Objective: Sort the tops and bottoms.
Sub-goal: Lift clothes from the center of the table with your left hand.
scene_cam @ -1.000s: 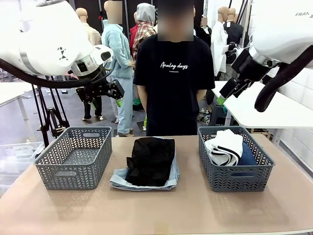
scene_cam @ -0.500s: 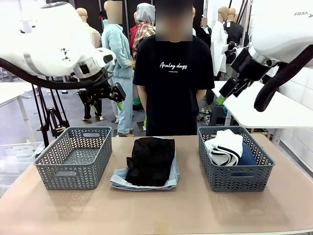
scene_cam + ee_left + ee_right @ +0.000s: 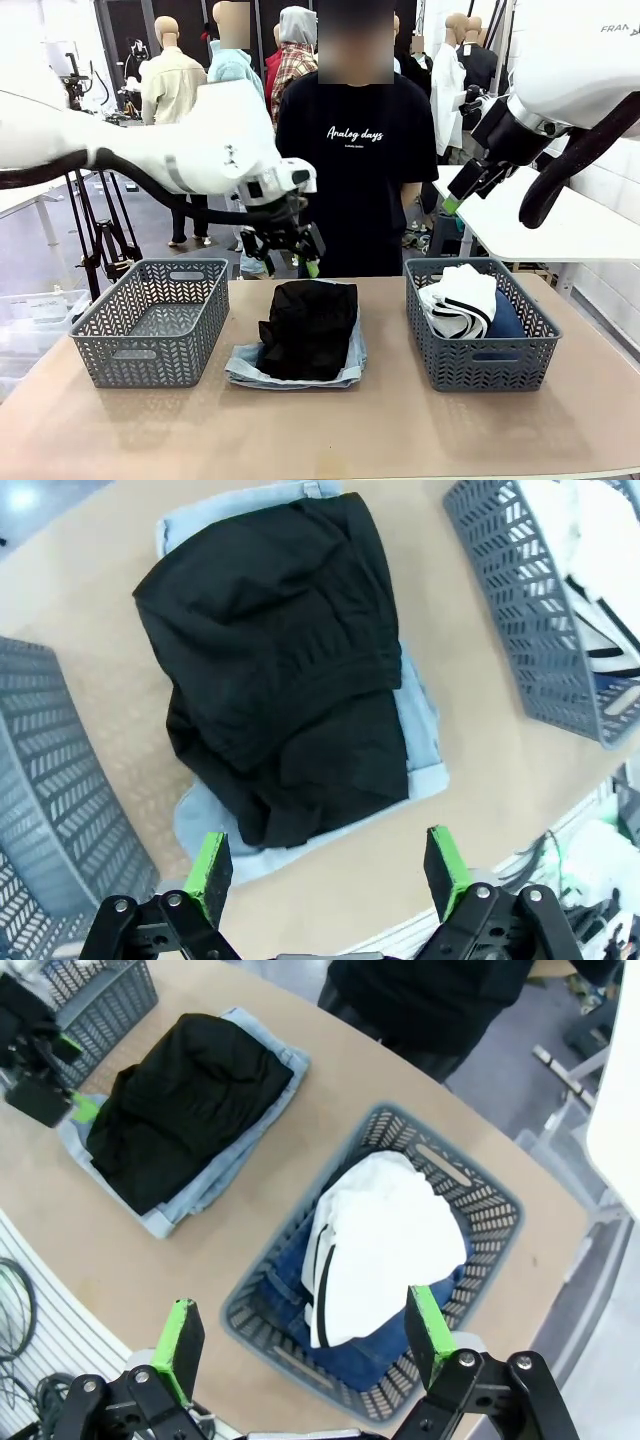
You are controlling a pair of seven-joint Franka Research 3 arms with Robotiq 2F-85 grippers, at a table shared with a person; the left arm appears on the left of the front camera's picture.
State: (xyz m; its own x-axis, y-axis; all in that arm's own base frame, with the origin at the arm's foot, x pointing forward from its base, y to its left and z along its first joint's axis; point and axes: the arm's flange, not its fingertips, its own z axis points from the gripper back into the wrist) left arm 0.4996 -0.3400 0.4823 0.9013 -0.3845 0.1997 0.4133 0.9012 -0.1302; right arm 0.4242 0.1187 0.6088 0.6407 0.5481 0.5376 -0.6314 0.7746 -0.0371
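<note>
Sorting looks barely begun: black top [image 3: 305, 325] lies on pale shorts [image 3: 240, 368] below the wide-spread left tool [image 3: 327, 865]; right tool [image 3: 302, 1330] wide too.

Robotics lab, white robot arms [image 3: 190, 150], worktable [image 3: 400, 430]

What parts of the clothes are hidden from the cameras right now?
Front view: pale light-blue denim shorts, mostly covered by the plain black folded top.
Right wrist view: dark blue denim garment in the grey plastic basket, largely buried under the white striped top.
</note>
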